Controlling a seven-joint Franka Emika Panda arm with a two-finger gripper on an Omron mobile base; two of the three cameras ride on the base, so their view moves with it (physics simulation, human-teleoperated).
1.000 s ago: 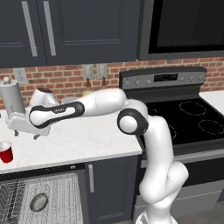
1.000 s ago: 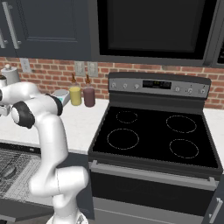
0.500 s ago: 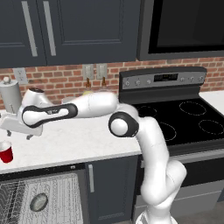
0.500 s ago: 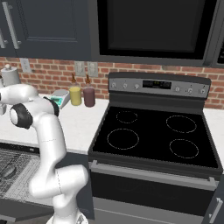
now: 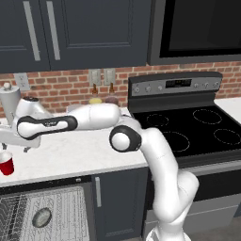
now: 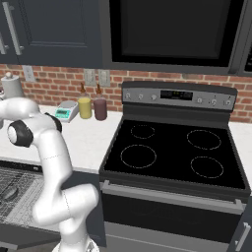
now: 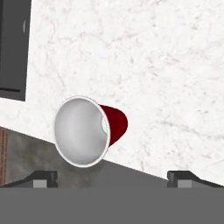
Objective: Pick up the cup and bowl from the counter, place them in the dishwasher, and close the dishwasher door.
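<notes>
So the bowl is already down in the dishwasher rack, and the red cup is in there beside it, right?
Not quite. The bowl does lie in the dishwasher rack, but the red cup stands on the counter near its front edge, as the left base view shows. The hand view has the cup on the marbled top with the open claw above it.

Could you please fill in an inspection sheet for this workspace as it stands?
Surface: white counter, marbled.
Job's things: red cup upright at the counter's edge; bowl lies in the open dishwasher rack.
Clutter: scale, yellow jar, maroon jar by the brick wall.
Grippers: gripper open, above the cup, not touching.
Cables: nothing seen.
Surroundings: black stove, dark cabinets.
</notes>
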